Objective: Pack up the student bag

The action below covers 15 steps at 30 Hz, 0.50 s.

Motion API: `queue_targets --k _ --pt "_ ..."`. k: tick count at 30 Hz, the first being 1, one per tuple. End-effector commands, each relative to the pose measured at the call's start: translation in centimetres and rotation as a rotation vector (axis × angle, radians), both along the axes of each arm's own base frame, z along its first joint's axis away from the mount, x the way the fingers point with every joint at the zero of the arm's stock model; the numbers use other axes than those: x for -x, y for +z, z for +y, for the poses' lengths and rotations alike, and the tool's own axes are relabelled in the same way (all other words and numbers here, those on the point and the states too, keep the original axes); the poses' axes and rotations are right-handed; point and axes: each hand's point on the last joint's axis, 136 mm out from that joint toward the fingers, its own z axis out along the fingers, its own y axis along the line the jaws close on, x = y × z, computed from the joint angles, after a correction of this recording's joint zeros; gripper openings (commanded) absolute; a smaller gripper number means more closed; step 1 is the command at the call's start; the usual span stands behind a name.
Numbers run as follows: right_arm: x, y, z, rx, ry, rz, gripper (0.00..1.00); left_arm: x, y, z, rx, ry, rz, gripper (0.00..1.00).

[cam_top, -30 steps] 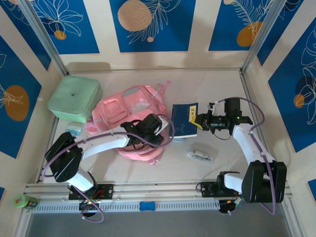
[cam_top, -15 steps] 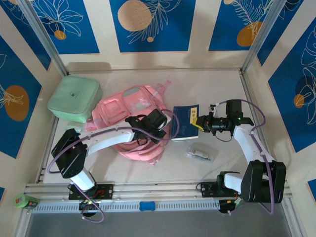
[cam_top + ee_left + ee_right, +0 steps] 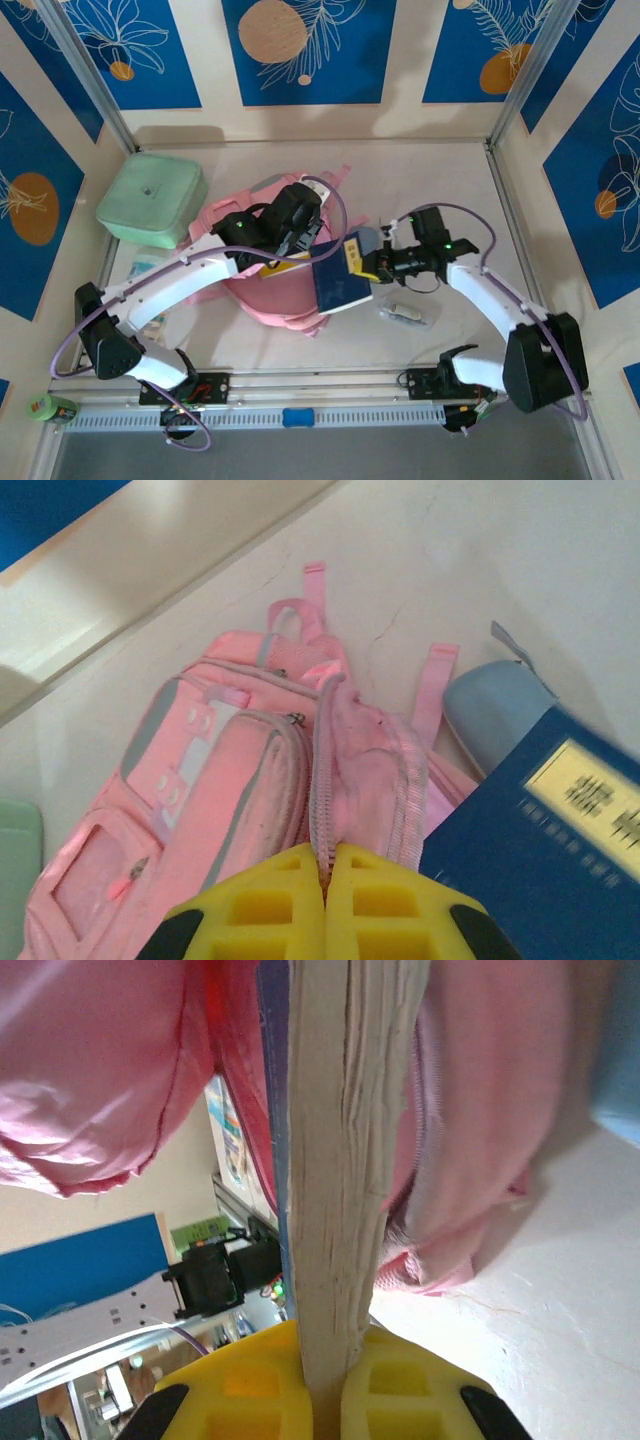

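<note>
Largely hidden beneath the left arm in the overhead view, the student bag (image 3: pixel 230 780) lay near the middle of the worktop (image 3: pixel 430 180), a little toward its left edge, with only pink patches showing around the arm. Its near end was cut off at the bottom of the left wrist view, where the left gripper (image 3: pixel 326 865) had its yellow fingers (image 3: pixel 270 910) clenched on the zip edge of the bag's main opening. The right gripper (image 3: pixel 325 1360) was clamped on the pale page edge of a dark blue book (image 3: pixel 335 285). Pink fabric hung on both sides of that edge, and how far the book reached into the opening could not be made out. The book's cover carried a yellow label with dark characters, too blurred to read. As far as could be told, the bag's long axis ran slantwise from the worktop's near left toward its far right, front pockets upward, with the carry loop and strap ends pointing toward the far edge. A pale blue pencil case (image 3: pixel 490 710) lay just beside the straps, partly covered by the book. A mint-green box (image 3: pixel 152 200) sat near the far left corner, and a small clear packet (image 3: pixel 405 312) lay near the book toward the near edge, its contents unclear.
</note>
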Motion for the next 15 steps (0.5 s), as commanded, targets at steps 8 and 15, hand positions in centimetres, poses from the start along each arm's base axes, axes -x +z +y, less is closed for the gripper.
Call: queue_targets --k 8,15 --pt "-7.5 0.1 11.2 -0.025 0.051 -0.162 0.0 -2.0 4.7 0.8 0.125 0.14 -0.113 0.0" --pt "-10.3 -4.0 12.1 0.066 0.03 -0.107 0.29 -2.2 4.5 1.7 0.196 0.187 -0.102 0.0"
